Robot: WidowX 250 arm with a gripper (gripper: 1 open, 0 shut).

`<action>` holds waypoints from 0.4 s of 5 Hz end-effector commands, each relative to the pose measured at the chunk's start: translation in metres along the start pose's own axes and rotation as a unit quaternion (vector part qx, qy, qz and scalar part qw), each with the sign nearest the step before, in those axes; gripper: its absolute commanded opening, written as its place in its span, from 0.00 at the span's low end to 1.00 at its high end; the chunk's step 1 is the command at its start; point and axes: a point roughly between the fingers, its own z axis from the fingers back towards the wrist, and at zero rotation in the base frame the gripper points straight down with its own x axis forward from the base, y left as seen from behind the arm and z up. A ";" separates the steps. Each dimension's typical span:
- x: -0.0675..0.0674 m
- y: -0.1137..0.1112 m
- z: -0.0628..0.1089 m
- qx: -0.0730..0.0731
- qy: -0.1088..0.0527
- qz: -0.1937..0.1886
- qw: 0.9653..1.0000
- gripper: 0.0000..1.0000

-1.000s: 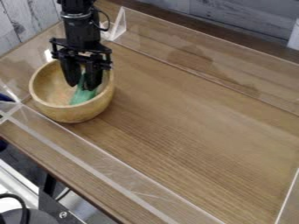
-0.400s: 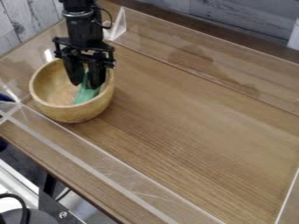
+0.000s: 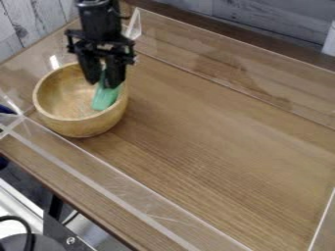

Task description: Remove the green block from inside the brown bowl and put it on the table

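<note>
The green block hangs tilted between the black fingers of my gripper, which is shut on its upper part. Its lower end sits inside the brown bowl, below its right rim, lifted clear of the bowl's floor. The bowl is a round light-wood dish at the left of the table, and its inside looks bare apart from the block. My gripper points straight down over the bowl's right side, the black arm rising out of the top of the camera view.
Clear acrylic walls edge the table along the front and back. A pale wooden wall lies behind at the top left. Wood-grain tabletop stretches to the right of the bowl.
The gripper has risen and shifted slightly right, lifting the green block a little, its lower end still inside the bowl. The bowl has stayed put.
</note>
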 end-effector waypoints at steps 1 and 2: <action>0.006 -0.025 0.026 0.007 -0.039 -0.027 0.999 0.00; 0.008 -0.055 0.031 0.004 -0.044 -0.055 0.998 0.00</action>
